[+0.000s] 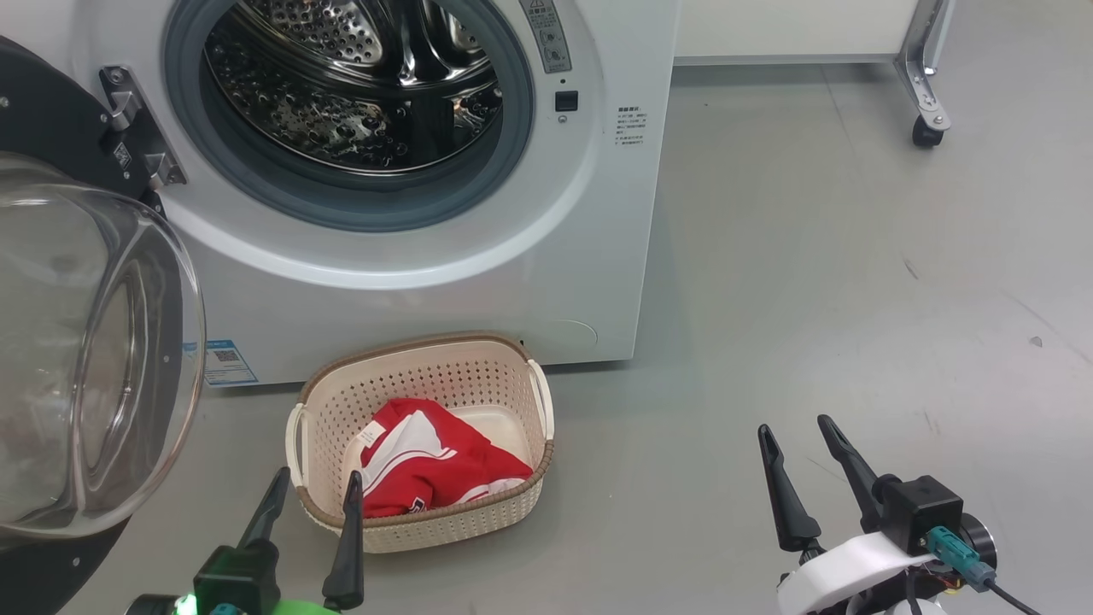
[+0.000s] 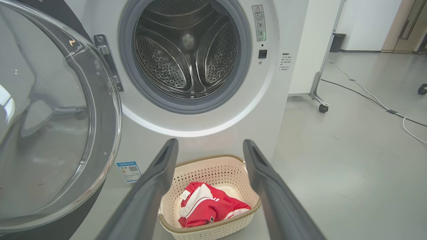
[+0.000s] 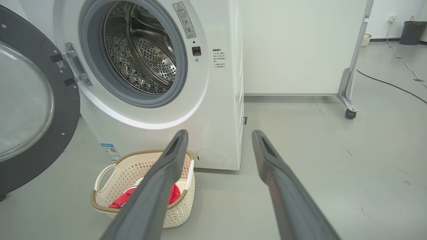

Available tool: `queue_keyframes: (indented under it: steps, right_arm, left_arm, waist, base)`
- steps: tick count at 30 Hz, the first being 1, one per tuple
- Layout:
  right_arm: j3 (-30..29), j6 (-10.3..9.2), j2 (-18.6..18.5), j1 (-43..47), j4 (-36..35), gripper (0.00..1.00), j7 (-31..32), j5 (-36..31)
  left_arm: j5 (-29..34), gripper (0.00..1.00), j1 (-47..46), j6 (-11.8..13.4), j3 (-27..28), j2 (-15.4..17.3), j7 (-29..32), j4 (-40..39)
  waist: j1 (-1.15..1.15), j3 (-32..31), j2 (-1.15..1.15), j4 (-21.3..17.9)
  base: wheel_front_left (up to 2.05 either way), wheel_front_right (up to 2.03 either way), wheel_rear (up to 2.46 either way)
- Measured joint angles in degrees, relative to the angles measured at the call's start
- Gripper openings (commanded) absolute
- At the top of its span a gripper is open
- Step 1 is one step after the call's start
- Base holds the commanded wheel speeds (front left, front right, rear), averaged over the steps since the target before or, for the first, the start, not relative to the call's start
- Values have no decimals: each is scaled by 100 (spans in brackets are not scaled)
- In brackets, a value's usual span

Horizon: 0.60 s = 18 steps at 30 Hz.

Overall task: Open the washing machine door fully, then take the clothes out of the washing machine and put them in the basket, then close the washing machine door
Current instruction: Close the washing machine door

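Observation:
The white washing machine (image 1: 478, 282) (image 2: 206, 126) (image 3: 213, 110) stands with its door (image 1: 85, 359) (image 2: 50, 116) (image 3: 26, 103) swung wide to the left, and the steel drum (image 1: 359, 77) shows no fabric. On the floor in front sits the cream basket (image 1: 478, 376) (image 2: 213, 170) (image 3: 110, 173) with the red and white clothes (image 1: 427, 465) (image 2: 206, 206) (image 3: 123, 200) inside. My left gripper (image 1: 316, 483) (image 2: 210, 146) is open, empty, at the basket's near left corner. Out over bare floor to the right, my right gripper (image 1: 798, 427) (image 3: 220, 136) is open and empty.
A white panel on castor legs (image 1: 926, 128) (image 3: 348, 111) stands to the right behind the machine. Cables (image 2: 383, 103) run across the grey floor further right. A dark bin (image 3: 412, 31) sits by the far wall. Open floor lies to the machine's right.

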Motion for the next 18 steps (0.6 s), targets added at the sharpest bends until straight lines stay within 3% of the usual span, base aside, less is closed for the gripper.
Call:
queue_keyframes:
  steps: [18]
  right_arm:
    - [-89,-57,1,3,13,100,0,9]
  left_arm:
    - [2,100,16,1,38,3,52,-67]
  waist:
    - [0,-24,0,102]
  base:
    - [0,0,0]
